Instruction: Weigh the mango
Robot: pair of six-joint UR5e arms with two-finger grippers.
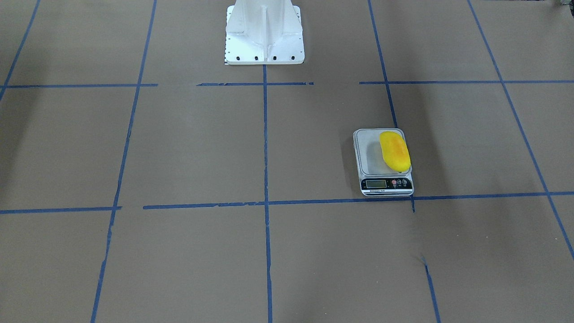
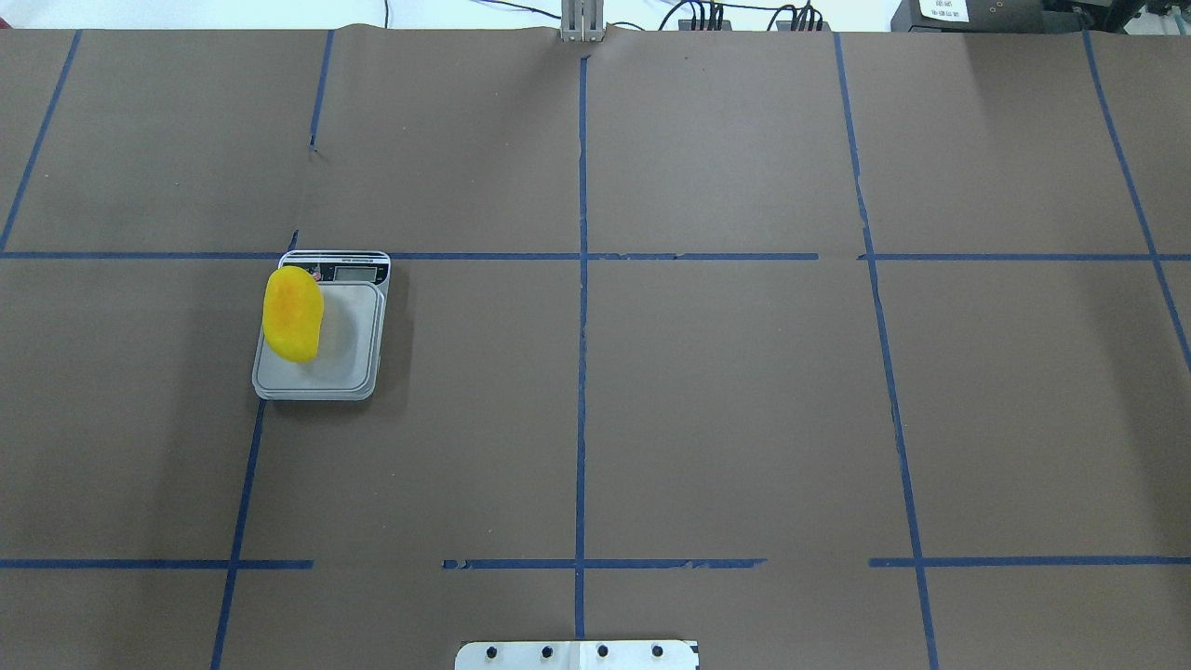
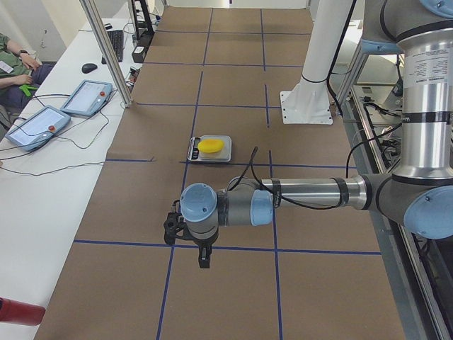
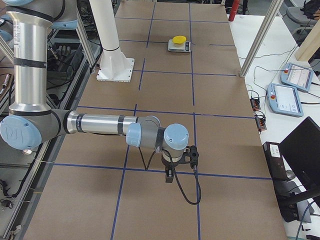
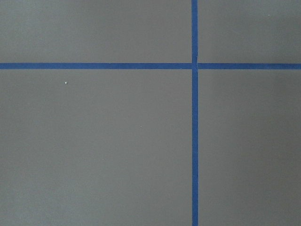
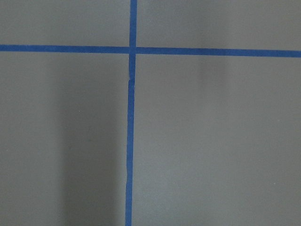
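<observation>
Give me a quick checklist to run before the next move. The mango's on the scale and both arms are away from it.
1. Mango resting on the scale: ok.
2. Mango centred on it: not ok, it lies along the scale's edge on the robot's left.
3. Left gripper and right gripper apart from mango and scale: ok.
4. Display reading legible: cannot tell, too small.
5. Grippers open or shut: cannot tell.
</observation>
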